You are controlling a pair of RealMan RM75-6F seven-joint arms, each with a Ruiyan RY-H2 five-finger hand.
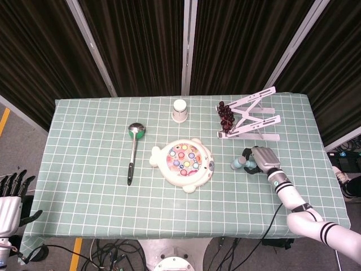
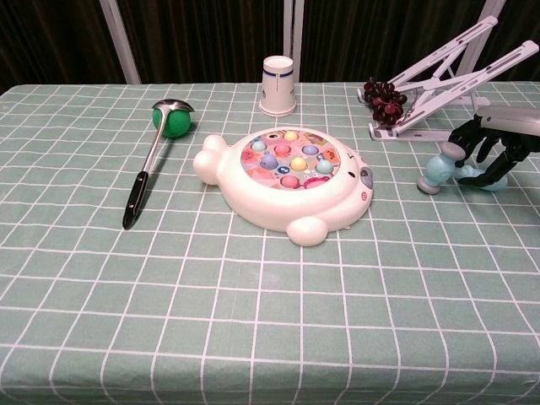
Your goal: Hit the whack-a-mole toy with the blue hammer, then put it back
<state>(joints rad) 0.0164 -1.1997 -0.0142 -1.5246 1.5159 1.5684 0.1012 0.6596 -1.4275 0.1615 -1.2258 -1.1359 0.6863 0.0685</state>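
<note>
The white fish-shaped whack-a-mole toy (image 1: 184, 164) with coloured pegs sits mid-table, also in the chest view (image 2: 287, 181). To its right lies the blue hammer (image 1: 237, 163), its head (image 2: 439, 171) resting on the cloth. My right hand (image 1: 263, 158) covers the hammer's handle, dark fingers (image 2: 477, 139) curled round it and the thumb along its near side. The handle is mostly hidden by the hand. My left hand (image 1: 11, 202) hangs beyond the table's near left corner, fingers apart, holding nothing.
A ladle (image 1: 133, 151) lies left of the toy, its bowl over a green ball (image 2: 175, 125). A paper cup (image 1: 180, 110) stands behind the toy. Dark grapes (image 1: 225, 116) and a white folding stand (image 1: 254, 118) lie just behind the hammer.
</note>
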